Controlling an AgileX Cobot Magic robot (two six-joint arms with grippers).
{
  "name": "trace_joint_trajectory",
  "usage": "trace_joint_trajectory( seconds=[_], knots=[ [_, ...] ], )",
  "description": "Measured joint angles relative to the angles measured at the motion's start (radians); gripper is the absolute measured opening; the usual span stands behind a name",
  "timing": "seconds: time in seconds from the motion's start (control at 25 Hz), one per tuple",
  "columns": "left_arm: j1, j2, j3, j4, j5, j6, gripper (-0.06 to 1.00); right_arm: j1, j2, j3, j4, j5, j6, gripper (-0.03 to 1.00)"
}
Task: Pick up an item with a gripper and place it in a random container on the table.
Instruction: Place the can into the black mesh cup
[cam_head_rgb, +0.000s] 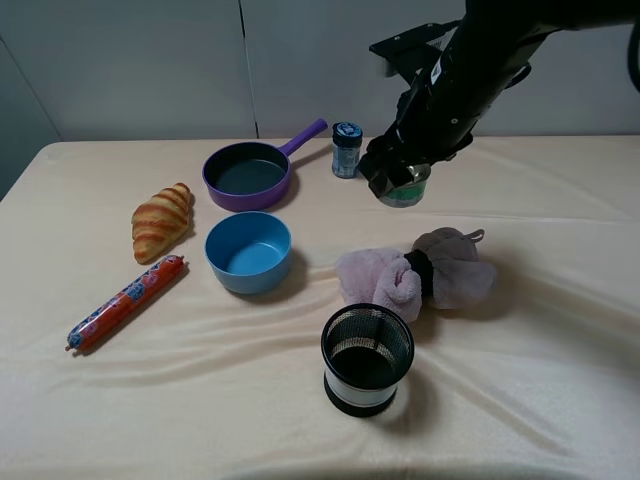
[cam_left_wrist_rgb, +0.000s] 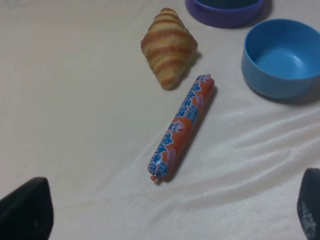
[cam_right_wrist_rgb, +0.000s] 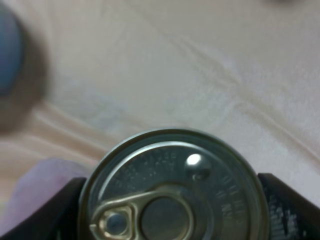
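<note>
Can half-hidden inside right tool

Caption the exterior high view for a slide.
Right gripper grips the green-label tin can; the wire-mesh cup stands nearer the camera.

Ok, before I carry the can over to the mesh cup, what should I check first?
1. Right gripper shut on tin can: ok.
2. Mesh cup upright, nothing seen inside: ok.
3. Pink plush lies between can and cup; height to clear it: cannot tell.
4. Left gripper open, over by the sausage, off the route: ok.
5. Blue-capped jar beside the can, apart from it: ok.
</note>
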Motion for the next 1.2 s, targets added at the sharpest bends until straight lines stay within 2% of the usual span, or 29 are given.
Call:
trace_joint_trajectory(
  seconds=[0.52, 0.92, 1.2],
  knots=[
    [0.0, 0.0, 0.0, 0.0, 0.0, 0.0, 0.99, 0.14, -0.086, 0.02, -0.034, 0.107, 0.095, 0.49],
    [0.0, 0.0, 0.0, 0.0, 0.0, 0.0, 0.99, 0.27, -0.086, 0.023, -0.034, 0.144, 0.153, 0.49],
    [0.0, 0.0, 0.0, 0.0, 0.0, 0.0, 0.99, 0.325, -0.09, 0.041, -0.025, 0.161, 0.166, 0.49]
  ],
)
